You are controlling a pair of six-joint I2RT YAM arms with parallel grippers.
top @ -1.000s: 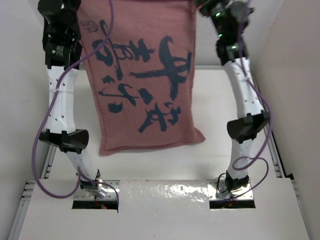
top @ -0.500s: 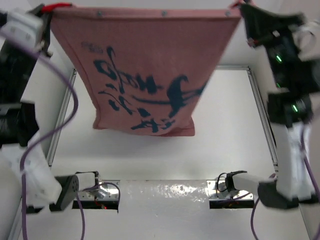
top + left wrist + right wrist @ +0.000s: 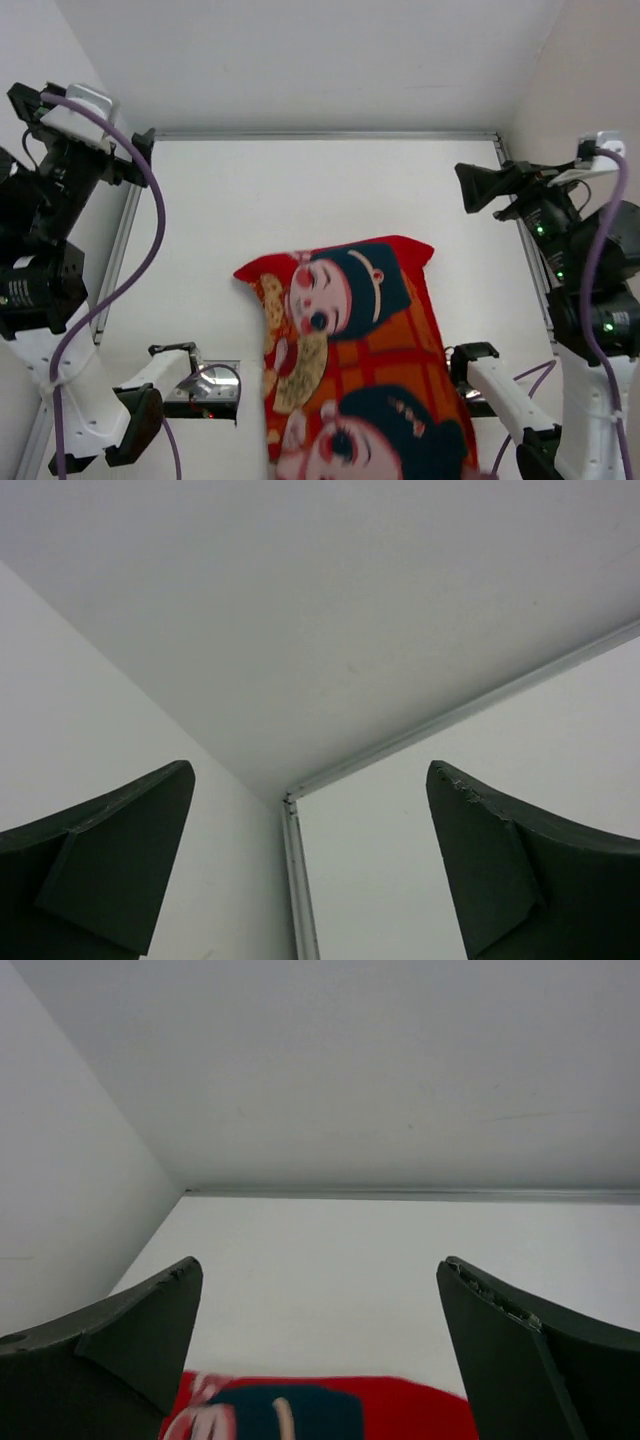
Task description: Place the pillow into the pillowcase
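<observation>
1. Red pillowcase (image 3: 350,350) lies on the white table (image 3: 300,200), printed side up, in the near middle and slightly to the right.
2. It shows 2 cartoon faces with dark teal hair, 1 at its far end and 1 at its near end.
3. Its far edge runs slightly askew across the table's middle, and its near end passes out of the bottom of the top view.
4. It lies between the 2 arm bases: the left base plate (image 3: 205,385) is just beside its left edge, and a lower link of the right arm (image 3: 500,385) is just beside its right edge.
5. The pillow shows in no view, and I cannot tell whether it is inside the case.
6. Left gripper (image 3: 310,775) is raised at the left, spread wide with nothing between its fingers, facing the table's far left corner and the metal rail (image 3: 450,715).
7. Right gripper (image 3: 320,1265) is raised at the right, also spread wide and empty. The case's far end shows low between its fingers, well apart from them.
</observation>
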